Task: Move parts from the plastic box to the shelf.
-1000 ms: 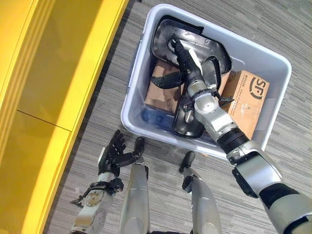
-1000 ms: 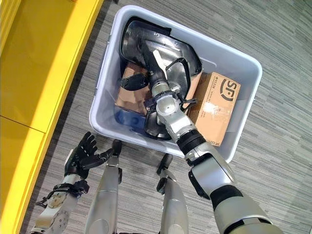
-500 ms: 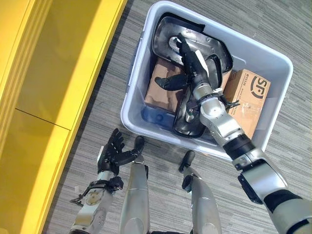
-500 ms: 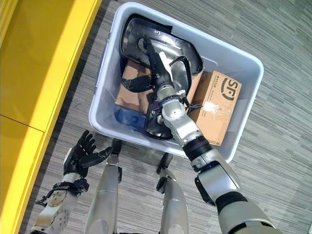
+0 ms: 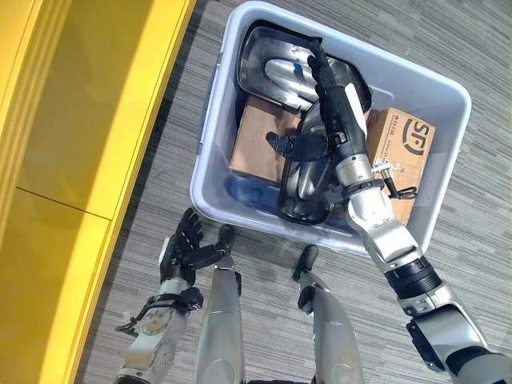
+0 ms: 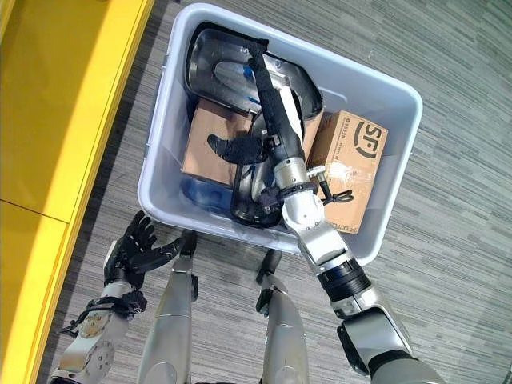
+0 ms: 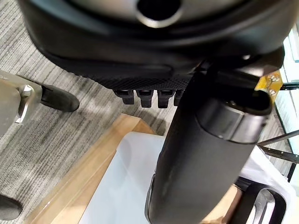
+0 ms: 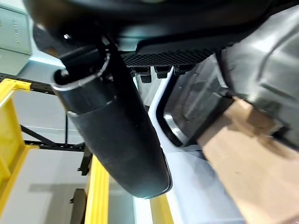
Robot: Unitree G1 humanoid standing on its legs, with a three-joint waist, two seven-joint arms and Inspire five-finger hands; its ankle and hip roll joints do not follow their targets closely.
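The right robot hand (image 5: 328,96) is held above the things in the plastic box (image 5: 448,96) on the floor. Its fingers are stretched out straight and its thumb sticks out to the side, so it is open and holds nothing. The fingers hover over two shiny black plastic parts. One black part (image 5: 272,72) sits at the far end of the box, right under the fingertips. The other black part (image 5: 304,188) lies at the near side, under the wrist. Both are curved like shells and look smooth and slippery. Their long sides run different ways.

Under them lies a flat brown carton (image 5: 252,148), and a printed cardboard box (image 5: 408,144) stands beside the arm.

The left robot hand (image 5: 186,254) hangs open over the carpet, outside the box, so the right one is much nearer. The yellow shelf (image 5: 88,120) is off to the left, well apart from the box.
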